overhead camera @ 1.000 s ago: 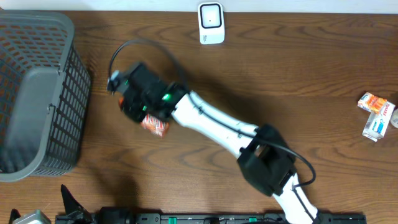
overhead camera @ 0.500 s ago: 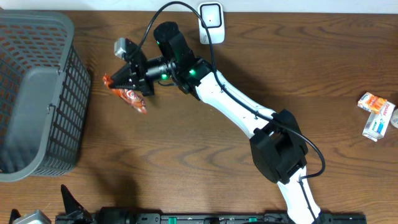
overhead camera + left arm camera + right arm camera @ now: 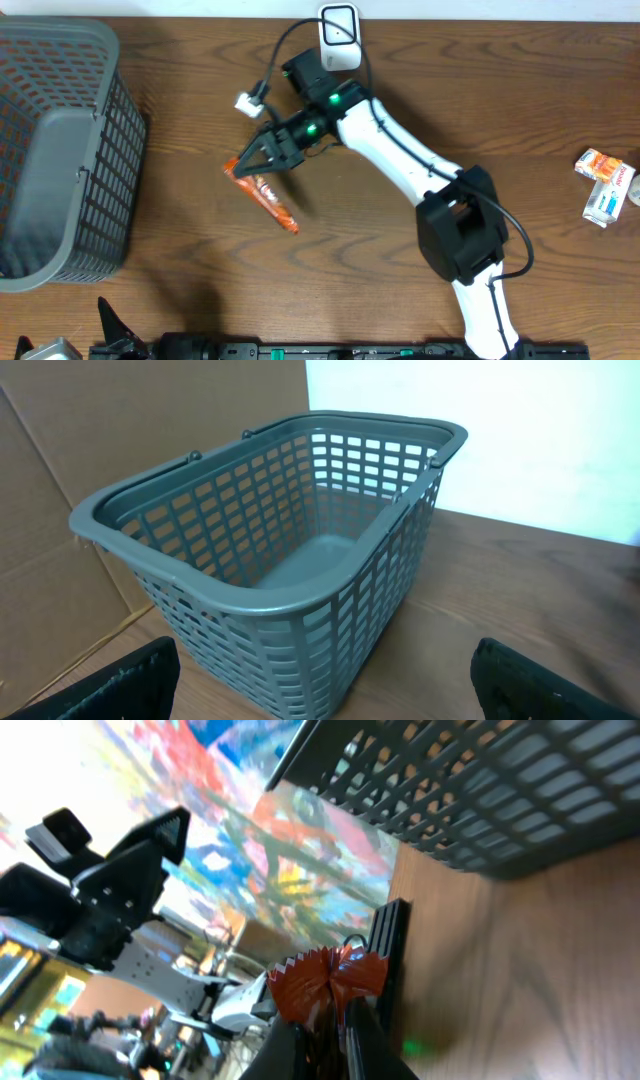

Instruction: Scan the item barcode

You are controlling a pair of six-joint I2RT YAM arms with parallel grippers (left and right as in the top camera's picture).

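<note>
My right gripper (image 3: 243,165) is pinched tight on one end of the orange snack packet (image 3: 268,198), over the worktop (image 3: 500,120). Since a moment ago, the packet has swung away from the grey basket (image 3: 120,120). My left gripper (image 3: 320,695) is spread wide, holding nothing.
</note>
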